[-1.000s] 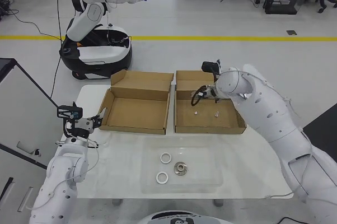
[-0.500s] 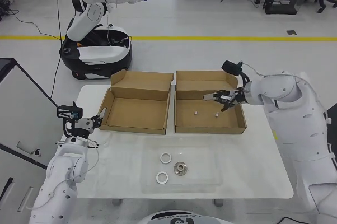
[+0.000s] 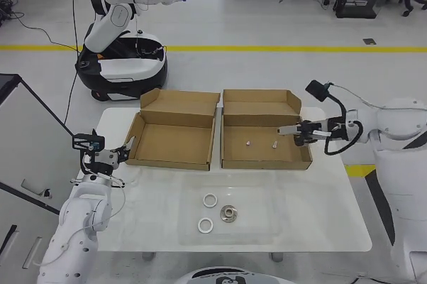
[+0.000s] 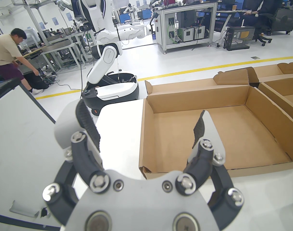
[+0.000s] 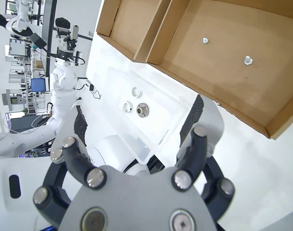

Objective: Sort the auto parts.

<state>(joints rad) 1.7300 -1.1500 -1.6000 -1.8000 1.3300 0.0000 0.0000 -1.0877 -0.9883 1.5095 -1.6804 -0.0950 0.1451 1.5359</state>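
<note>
Hanging over the outer side of the right box (image 3: 235, 153), the right end effector (image 3: 283, 130) has its two fingers apart and holds nothing. One small bolt (image 3: 274, 144) lies on the box floor just beside its fingertips. A second bolt (image 3: 250, 142) lies a bit farther out in front. Both sit in the same box, so I think this box is the home for bolts. Well away from this end effector, back toward the robot, a clear tray (image 3: 263, 220) holds a white ring (image 3: 210, 200), another ring (image 3: 206, 226) and a round metal part (image 3: 229, 212). I think they sit there because they are not sorted yet.

The left end effector (image 3: 127, 150) is over the bench (image 3: 320, 213), with the outer wall of the left box (image 3: 174, 142) just beside its fingertips. Its fingers are apart too, with nothing between them. My guess is that it is off to the side so the other arm has room.

The tray is see-through on a white bench, so its rim is hard to see. The bolts are too small to tell what kind they are. In the left wrist view the right box is cut off at the edge.
</note>
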